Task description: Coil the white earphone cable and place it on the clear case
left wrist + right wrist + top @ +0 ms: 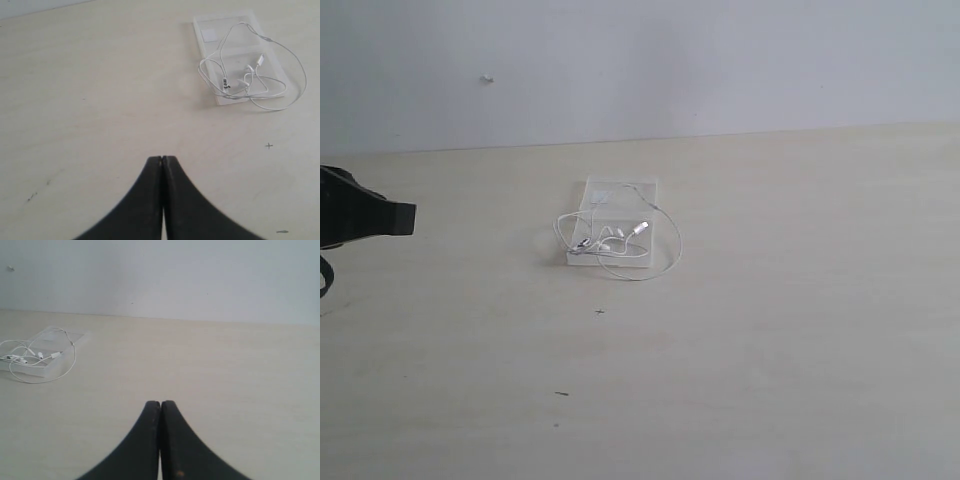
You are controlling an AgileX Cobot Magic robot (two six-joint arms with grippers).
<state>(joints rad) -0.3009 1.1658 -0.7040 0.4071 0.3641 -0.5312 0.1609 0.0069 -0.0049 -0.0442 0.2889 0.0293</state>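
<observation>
Cable loosely looped on the case; both tools shut and empty.
Exterior: the white earphone cable (640,228) lay on the clear case (630,188), short of the surface's (770,350) wall-side edge, one loop spilling off; the left tool (410,218) hung well apart. Left wrist: that tool (162,159) was pinched shut, gripping nothing. Right wrist: the right tool (160,403) likewise (case (65,337) well apart). Seemingly near done; next, tuck the stray loop in.

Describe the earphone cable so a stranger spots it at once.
At the middle of the pale table lies a flat clear case. Looped loosely over it, spilling past its edge, is the white earphone cable: thin wire, unlike the rigid box.
</observation>
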